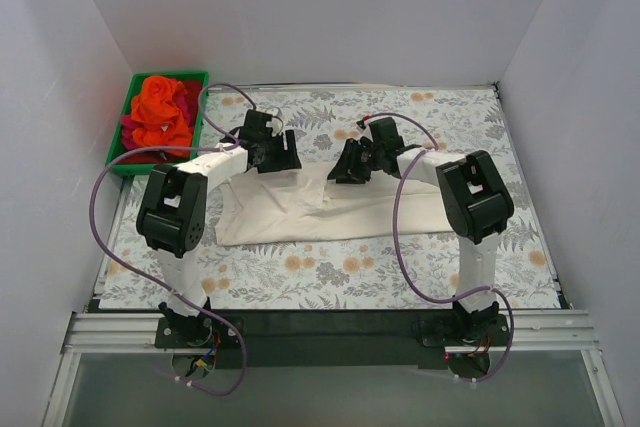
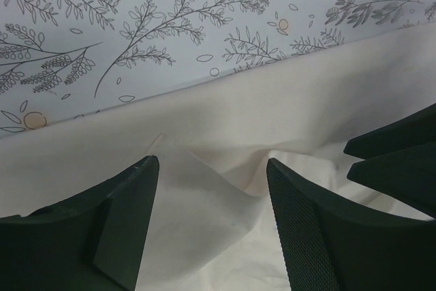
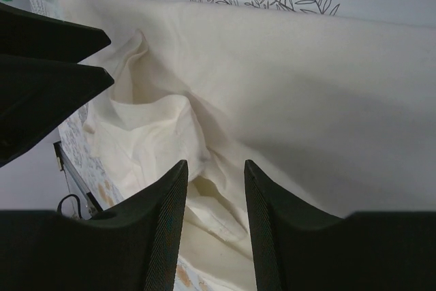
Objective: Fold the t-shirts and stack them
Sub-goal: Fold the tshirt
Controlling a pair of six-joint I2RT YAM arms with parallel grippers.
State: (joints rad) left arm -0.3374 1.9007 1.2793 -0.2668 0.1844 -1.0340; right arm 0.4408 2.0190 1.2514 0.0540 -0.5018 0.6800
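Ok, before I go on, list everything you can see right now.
tablecloth: one, white floral, covering the table
bin: one, green, far left corner
cream t-shirt: one, off-white, rumpled at the centre
orange t-shirt: at least one, bright orange, bunched in the bin
red-magenta cloth: count unclear, beneath the orange
cables: two, purple, looping along the arms
arms: two, white and black, reaching over the cream t-shirt
left tool: open, over a cream fold
right tool: open, over the cream t-shirt

Lighting: bright, even and diffuse from above; no glare.
Soft shadows sit in the folds of the cream t-shirt (image 3: 170, 120). Wrist views: near foreground dark and slightly soft; tablecloth (image 2: 170, 25) print sharp, corners undistorted.
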